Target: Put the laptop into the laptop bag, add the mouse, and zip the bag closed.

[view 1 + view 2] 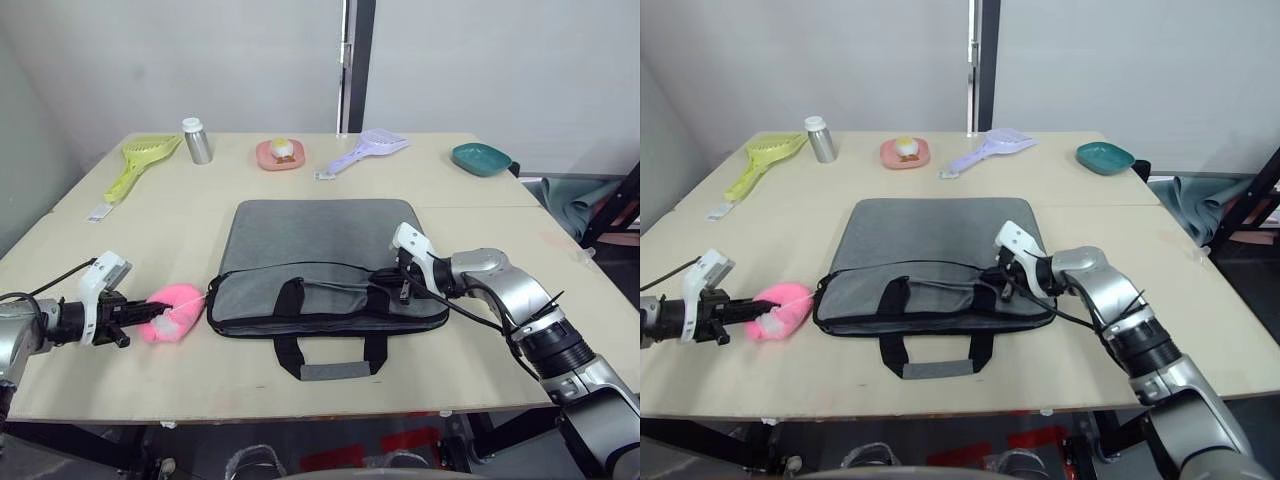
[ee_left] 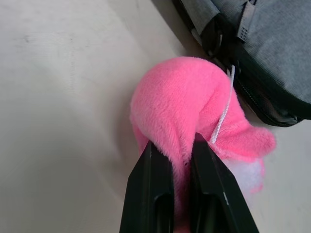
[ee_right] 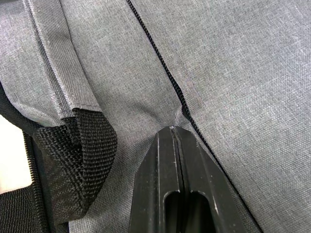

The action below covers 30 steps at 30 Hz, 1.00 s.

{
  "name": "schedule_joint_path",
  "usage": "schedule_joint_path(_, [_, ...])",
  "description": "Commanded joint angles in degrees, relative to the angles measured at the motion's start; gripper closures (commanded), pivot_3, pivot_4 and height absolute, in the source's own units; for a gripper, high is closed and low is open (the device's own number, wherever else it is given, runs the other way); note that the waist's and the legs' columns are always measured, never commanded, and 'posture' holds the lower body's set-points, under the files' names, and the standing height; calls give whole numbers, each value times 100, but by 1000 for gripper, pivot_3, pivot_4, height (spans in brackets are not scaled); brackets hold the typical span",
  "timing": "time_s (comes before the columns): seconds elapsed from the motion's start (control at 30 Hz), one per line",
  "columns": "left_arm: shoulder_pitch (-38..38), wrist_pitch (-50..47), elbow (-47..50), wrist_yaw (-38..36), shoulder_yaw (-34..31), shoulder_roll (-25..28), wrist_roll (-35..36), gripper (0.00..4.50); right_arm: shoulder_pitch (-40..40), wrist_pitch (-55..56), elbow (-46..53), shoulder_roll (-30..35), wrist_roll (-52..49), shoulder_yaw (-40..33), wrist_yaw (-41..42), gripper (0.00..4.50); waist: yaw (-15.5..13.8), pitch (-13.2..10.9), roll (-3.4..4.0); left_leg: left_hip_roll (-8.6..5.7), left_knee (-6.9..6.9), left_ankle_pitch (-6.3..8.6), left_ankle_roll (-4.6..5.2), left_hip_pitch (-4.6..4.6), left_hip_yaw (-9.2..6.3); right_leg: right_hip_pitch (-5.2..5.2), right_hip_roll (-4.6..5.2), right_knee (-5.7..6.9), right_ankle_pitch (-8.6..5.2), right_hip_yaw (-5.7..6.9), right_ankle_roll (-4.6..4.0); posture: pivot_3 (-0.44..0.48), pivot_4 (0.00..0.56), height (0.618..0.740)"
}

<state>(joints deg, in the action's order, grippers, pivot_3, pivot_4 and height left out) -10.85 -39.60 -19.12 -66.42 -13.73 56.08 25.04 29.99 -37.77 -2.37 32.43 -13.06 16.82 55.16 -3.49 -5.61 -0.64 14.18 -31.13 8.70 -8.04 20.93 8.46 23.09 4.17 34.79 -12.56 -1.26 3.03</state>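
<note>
Bag: grey, lying flat at mid-table, handles toward the near edge, one strap flopped onto the table; laptop and mouse not visible, and whether they are inside cannot be told.
Right gripper: on the bag's top face near its right end, fingers pressed together with the tips at the black zipper line; whether they pinch the pull cannot be told.
Left gripper: low over the table left of the bag, fingers pinching a pink plush, which lies just beside the bag's left end.
Far edge, left to right: yellow scoop, silver bottle, pink dish, lilac scoop, teal bowl
</note>
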Motion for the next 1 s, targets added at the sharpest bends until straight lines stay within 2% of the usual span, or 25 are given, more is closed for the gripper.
schedule_joint_path(0.03, [-420,-354,-170,397,-131,-247,133,4490,-378,-529,-735,57,420,482,-161,4500,-10,1,-1,-1,0,0,0,-1,1,-1,0,2,0,0,0,0,150,740])
schedule_joint_path(0.13, [-499,-681,-10,502,-199,-396,281,4490,-384,-542,-705,58,410,473,-169,4500,-6,3,-4,-1,-1,-1,-1,-1,0,-1,1,6,1,0,-2,0,150,740])
schedule_joint_path(0.33, [308,-575,548,45,44,29,143,4490,-378,-521,-674,58,425,508,-130,4500,22,6,-7,-1,1,0,-2,4,4,-1,0,-9,0,-2,-2,0,150,740])
schedule_joint_path(0.47, [1526,-309,1428,-564,158,544,71,4490,-354,-510,-694,33,445,543,-127,4500,53,7,-5,-1,4,1,-2,2,6,1,2,-10,-3,-4,3,0,150,740])
schedule_joint_path(0.53, [1999,-238,1737,-636,141,646,80,4490,-336,-511,-701,10,442,548,-131,4500,68,18,9,-2,17,1,-2,2,10,1,3,-24,-4,-6,5,0,150,740])
schedule_joint_path(0.7, [2250,-549,2051,-312,67,368,287,4490,-338,-509,-710,-44,438,578,-164,4500,83,60,41,-3,48,1,-2,-8,17,4,-1,-36,-6,-8,9,0,150,740])
schedule_joint_path(0.83, [2596,-1149,2811,-113,-42,51,808,4490,-330,-522,-702,-57,421,583,-160,4500,100,84,54,-8,51,2,-2,-16,37,3,-2,-45,-6,-14,9,0,150,740])
schedule_joint_path(1.0, [3085,-1531,3686,254,90,-212,1087,4490,-308,-542,-710,-71,412,568,-172,4500,105,94,53,-10,65,4,-1,-43,52,-1,-2,-55,-15,-21,23,0,150,740])
